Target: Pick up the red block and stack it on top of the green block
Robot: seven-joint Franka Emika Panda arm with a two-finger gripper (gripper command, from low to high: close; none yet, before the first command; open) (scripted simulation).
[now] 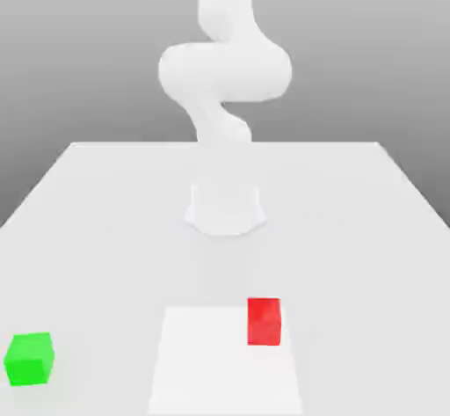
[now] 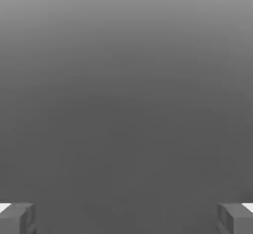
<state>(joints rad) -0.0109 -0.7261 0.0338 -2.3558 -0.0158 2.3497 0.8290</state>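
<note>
On the table [image 1: 105,229], red block [image 1: 264,321] (green block [image 1: 29,359] apart) lies away from the spread, empty gripper [image 2: 126,218].

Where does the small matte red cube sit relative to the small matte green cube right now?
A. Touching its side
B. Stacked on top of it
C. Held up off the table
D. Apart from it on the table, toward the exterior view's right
D: the small matte red cube rests on the white table, well apart from the small matte green cube, which sits toward the exterior view's left.
</note>
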